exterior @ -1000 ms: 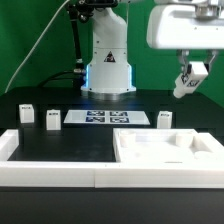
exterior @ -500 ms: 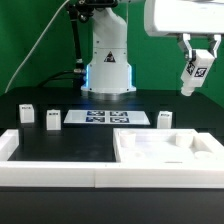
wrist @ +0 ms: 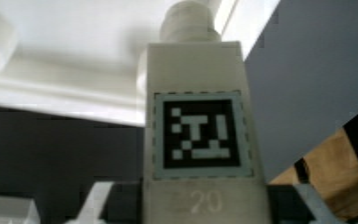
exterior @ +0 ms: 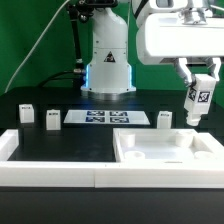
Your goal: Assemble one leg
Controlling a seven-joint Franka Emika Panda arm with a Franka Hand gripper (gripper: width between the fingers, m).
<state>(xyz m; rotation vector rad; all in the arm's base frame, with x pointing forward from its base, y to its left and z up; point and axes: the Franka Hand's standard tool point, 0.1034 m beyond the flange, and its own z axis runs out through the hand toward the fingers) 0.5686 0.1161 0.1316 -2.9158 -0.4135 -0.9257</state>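
Right up front, got a low white wall (exterior: 60, 174) running along the near edge of the black table (exterior: 70, 145). Just behind it, toward the exterior view's right, a big white rimmed tray piece (exterior: 150, 150). Hanging in the air over that tray's far right corner: the leg (exterior: 197, 102), tilted, tag facing the camera. Pinched near its top by the gripper (exterior: 198, 80), a finger on each side. Same leg (wrist: 202, 130) filling the wrist view, tag dead centre. Further back, three more white blocks (exterior: 51, 119) standing on the table, two left and one right of the marker board (exterior: 105, 118). Behind all that, the white robot base (exterior: 108, 60) against a green backdrop (exterior: 35, 40).
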